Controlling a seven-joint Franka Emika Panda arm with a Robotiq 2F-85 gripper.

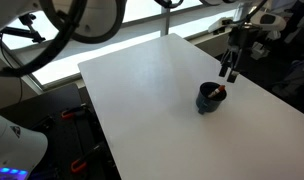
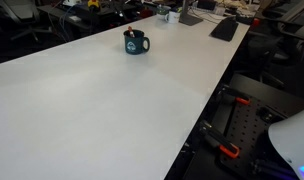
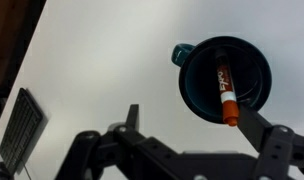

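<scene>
A dark blue mug (image 1: 207,99) (image 2: 136,43) stands on the white table (image 1: 142,90) (image 2: 82,100), seen in both exterior views. A marker with an orange cap (image 3: 226,92) leans inside it, cap end over the rim. In the wrist view the mug (image 3: 254,70) lies just ahead of my gripper (image 3: 192,122). Its two dark fingers (image 3: 133,115) are spread wide with nothing between them; one fingertip sits next to the marker's cap. In an exterior view the gripper (image 1: 229,70) hangs a little above and behind the mug, not touching it.
A black keyboard (image 2: 224,28) lies at the table's far end and shows at the wrist view's left edge as a keyboard (image 3: 22,125). Cluttered desks stand behind. Black cables loop along my own arm. A frame with red clamps (image 2: 227,150) sits below the table edge.
</scene>
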